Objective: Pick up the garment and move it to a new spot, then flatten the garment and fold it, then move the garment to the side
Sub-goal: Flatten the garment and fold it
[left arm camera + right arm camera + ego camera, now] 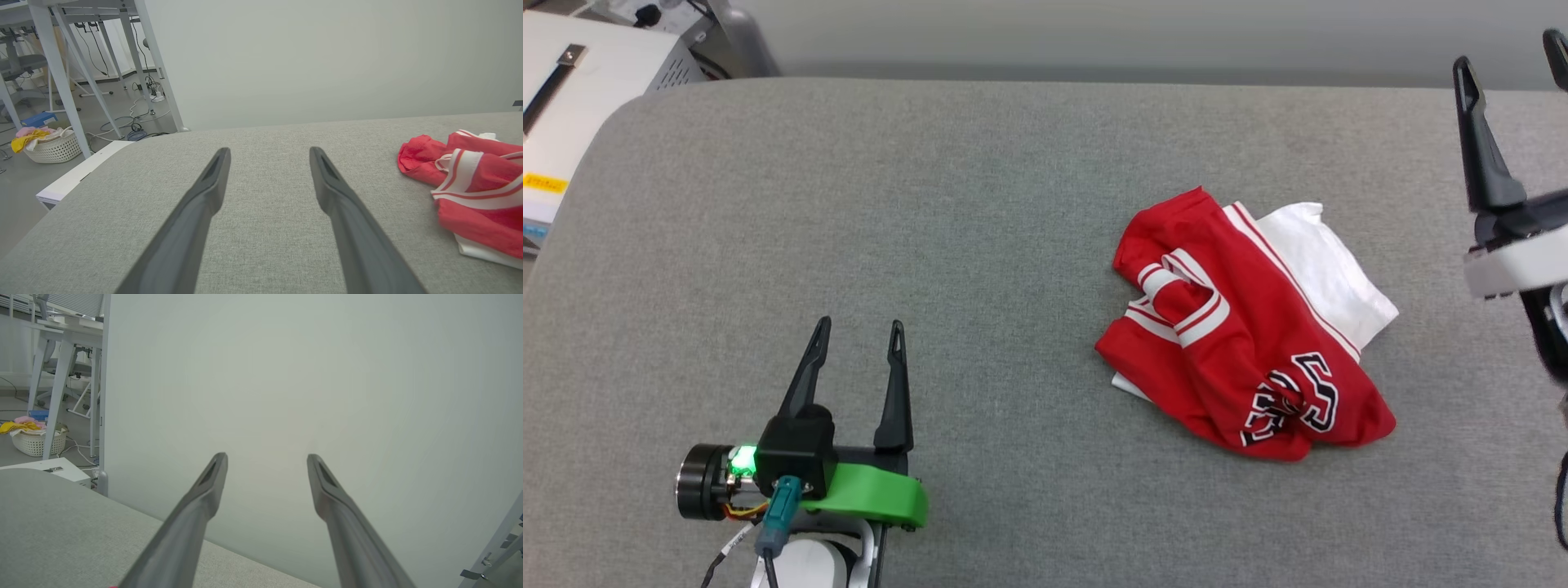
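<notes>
Lying crumpled on grey woven table (931, 245): red garment (1241, 327); left gripper (861, 322) and right gripper (1507, 49) spread.

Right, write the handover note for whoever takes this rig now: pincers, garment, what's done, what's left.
Left pincer: open, empty, over the grey table, left of the garment.
Right pincer: open, empty, at the head view's right edge, clear of the garment.
The garment: crumpled heap on the table's right half, touched by neither pincer.
Done: no flattening or folding shows.
Left: pick up, move, flatten, fold, set aside.
</notes>
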